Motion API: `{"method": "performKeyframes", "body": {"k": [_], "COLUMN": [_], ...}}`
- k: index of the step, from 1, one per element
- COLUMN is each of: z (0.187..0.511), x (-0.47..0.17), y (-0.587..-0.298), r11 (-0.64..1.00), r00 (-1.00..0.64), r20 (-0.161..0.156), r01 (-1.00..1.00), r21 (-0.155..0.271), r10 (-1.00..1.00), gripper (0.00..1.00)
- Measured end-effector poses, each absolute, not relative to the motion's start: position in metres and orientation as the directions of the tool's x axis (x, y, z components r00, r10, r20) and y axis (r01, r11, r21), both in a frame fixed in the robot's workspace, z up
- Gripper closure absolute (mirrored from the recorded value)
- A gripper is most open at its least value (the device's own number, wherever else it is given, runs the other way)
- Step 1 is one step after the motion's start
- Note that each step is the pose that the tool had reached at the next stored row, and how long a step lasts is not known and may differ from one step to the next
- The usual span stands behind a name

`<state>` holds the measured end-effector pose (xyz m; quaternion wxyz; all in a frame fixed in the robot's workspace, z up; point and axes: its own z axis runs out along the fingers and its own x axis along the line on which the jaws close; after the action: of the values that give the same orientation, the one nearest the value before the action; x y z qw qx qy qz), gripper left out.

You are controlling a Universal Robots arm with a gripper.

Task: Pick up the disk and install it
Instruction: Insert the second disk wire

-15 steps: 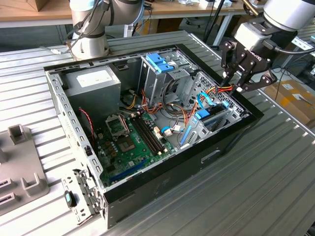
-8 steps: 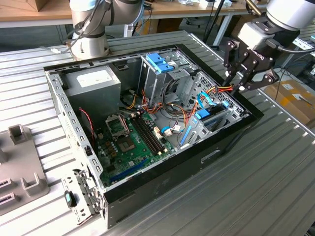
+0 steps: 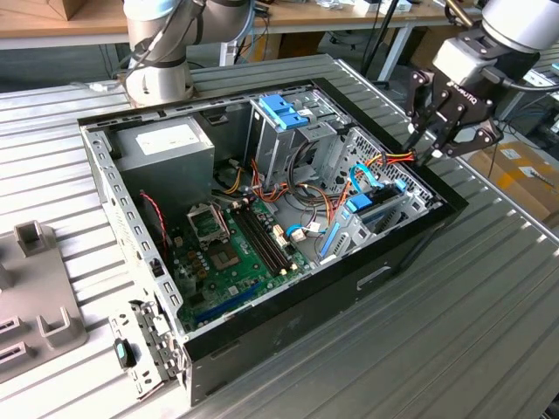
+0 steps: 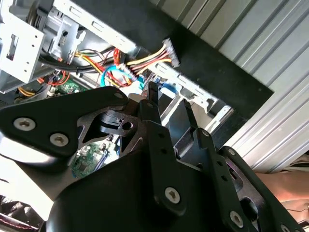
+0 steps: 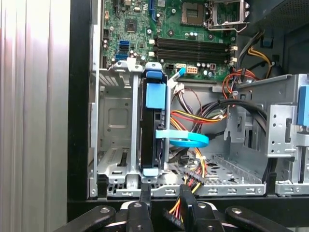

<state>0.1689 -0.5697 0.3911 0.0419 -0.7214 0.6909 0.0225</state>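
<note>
The disk [image 5: 153, 123] stands on edge in a metal drive bay [image 5: 116, 121] of the open computer case [image 3: 288, 305], with light-blue carrier rails at both ends. In the exterior view the disk [image 3: 374, 206] sits near the case's wall on the exterior view's right. My gripper [image 3: 425, 155] hovers just above that wall, a little beyond the disk. In both wrist views the gripper [image 5: 165, 192] [image 4: 169, 99] is open, its two black fingers [image 5: 145, 199] apart with nothing held. A bundle of coloured wires [image 5: 190, 176] lies below the gap.
A light-blue data cable [image 5: 188, 140] loops beside the disk. A tall metal cage with a blue bracket [image 3: 284, 112] and a grey power-supply box [image 3: 166, 144] fill the case's far side. The motherboard [image 3: 231, 253] lies low inside. Grey fixtures [image 3: 35, 297] rest on the ribbed table.
</note>
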Motion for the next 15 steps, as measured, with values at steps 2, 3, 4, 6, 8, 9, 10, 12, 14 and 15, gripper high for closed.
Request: {"method": "performKeyframes", "body": {"k": [2,3,4,6,8,9,10,12,14,15], "z": [0.391,0.391,0.391,0.391,0.391,0.391,0.391,0.391,0.391,0.391], "x": [0.172,0.174,0.177,0.182,0.184,0.185,0.185,0.186,0.186,0.186], "y": [-0.570,-0.570,-0.570,-0.569,-0.569,-0.569,-0.569,-0.569,-0.569,-0.569], "r11": [-0.043,-0.045,-0.049,-0.062,-0.077,-0.092,-0.104,-0.148,-0.151,-0.151], "r00": [0.045,0.048,0.051,0.064,0.080,0.094,0.106,0.150,0.153,0.154], "r20": [-0.090,-0.090,-0.090,-0.090,-0.090,-0.090,-0.090,-0.090,-0.090,-0.090], "r01": [-0.999,-0.999,-0.998,-0.998,-0.997,-0.995,-0.994,-0.989,-0.988,-0.988], "r21": [-0.029,-0.029,-0.029,-0.029,-0.029,-0.029,-0.029,-0.029,-0.029,-0.029], "r10": [-0.995,-0.995,-0.995,-0.994,-0.993,-0.991,-0.990,-0.985,-0.984,-0.984], "gripper": [0.63,0.63,0.63,0.63,0.63,0.63,0.63,0.63,0.63,0.63]}}
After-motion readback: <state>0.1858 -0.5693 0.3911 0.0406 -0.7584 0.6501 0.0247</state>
